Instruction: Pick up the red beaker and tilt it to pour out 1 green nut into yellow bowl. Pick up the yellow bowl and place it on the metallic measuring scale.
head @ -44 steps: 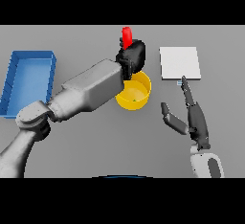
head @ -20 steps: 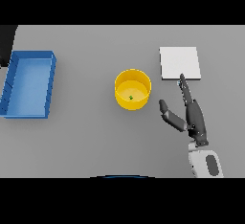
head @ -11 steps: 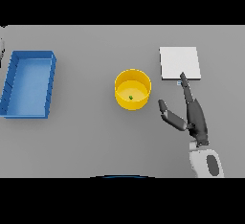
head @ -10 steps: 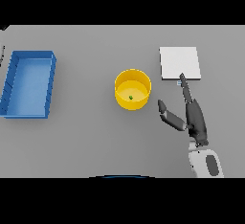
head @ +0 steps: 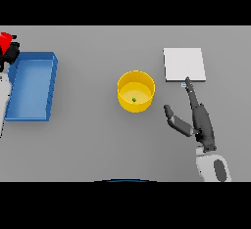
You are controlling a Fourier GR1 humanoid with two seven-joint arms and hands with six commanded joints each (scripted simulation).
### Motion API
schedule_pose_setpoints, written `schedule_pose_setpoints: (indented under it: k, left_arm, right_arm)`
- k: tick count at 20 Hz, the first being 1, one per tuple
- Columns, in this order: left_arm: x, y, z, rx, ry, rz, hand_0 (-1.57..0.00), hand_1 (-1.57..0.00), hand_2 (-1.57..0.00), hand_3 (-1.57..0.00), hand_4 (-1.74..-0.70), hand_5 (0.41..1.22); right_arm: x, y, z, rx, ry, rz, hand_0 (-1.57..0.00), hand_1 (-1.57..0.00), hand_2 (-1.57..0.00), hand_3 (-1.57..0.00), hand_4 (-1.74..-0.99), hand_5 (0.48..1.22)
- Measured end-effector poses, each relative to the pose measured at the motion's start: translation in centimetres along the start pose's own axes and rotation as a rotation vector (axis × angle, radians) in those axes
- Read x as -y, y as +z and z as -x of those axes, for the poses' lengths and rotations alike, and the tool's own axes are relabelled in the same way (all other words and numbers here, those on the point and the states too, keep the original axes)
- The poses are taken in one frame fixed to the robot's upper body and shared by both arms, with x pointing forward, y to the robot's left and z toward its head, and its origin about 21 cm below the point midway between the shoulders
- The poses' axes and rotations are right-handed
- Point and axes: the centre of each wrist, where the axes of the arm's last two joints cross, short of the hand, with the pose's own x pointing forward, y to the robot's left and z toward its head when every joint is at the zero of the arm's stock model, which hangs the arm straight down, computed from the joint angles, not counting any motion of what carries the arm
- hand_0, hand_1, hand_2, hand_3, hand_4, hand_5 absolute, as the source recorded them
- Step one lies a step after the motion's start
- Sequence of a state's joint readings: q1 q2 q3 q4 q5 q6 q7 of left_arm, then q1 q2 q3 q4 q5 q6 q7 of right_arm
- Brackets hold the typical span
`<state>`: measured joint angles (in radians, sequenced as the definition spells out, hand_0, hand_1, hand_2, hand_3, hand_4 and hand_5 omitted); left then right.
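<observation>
Resting on the worktop (head: 88, 140), the yellow bowl (head: 136, 92) sits upright with one green nut (head: 134, 100) visible inside, so the pour appears complete. The right hand (head: 198, 120) lies just right of the bowl and apart from it, fingers straight, thumb spread toward the bowl, holding nothing; its fingertips reach the near edge of the scale (head: 184, 64). The left hand (head: 11, 53) shows at the far left edge beside the blue tray (head: 31, 86), closed round the red beaker (head: 5, 39).

Risks, as judged:
- A thin bowl wall could slip from a loose pinch and tip, spilling the nut.
- A sideways approach could shove the bowl instead of gripping it.
- An off-centre placement could leave the bowl overhanging the scale's edge.
- The beaker may drop if released outside the tray.
</observation>
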<state>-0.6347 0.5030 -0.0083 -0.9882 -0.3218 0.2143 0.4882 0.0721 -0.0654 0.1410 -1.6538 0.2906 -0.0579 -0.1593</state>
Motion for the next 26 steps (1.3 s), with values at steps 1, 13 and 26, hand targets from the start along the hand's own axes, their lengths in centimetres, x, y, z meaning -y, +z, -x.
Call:
schedule_pose_setpoints:
  k: [1,13,26]
  left_arm:
    - [0.7,0.4,0.5,-0.007,0.01,0.011,-1.57,-1.57,-1.57,-1.52,-1.74,1.194]
    - [1.2,3.6,3.3,-0.043,-0.039,0.058,-1.39,-1.22,-1.21,-1.14,-1.07,0.749]
    - [2.0,3.3,3.9,0.014,-0.137,0.129,-0.08,-0.07,-0.07,-0.07,-0.77,0.655]
  right_arm:
    - [-0.2,0.1,0.2,0.0,-0.007,-0.002,0.0,0.0,0.0,0.0,-1.005,0.647]
    - [0.1,0.2,0.0,0.018,0.003,0.018,0.0,0.0,0.0,0.0,-1.007,0.635]
    - [0.0,-0.3,-0.6,-0.017,0.046,-0.011,0.0,0.0,0.0,0.0,-1.014,0.666]
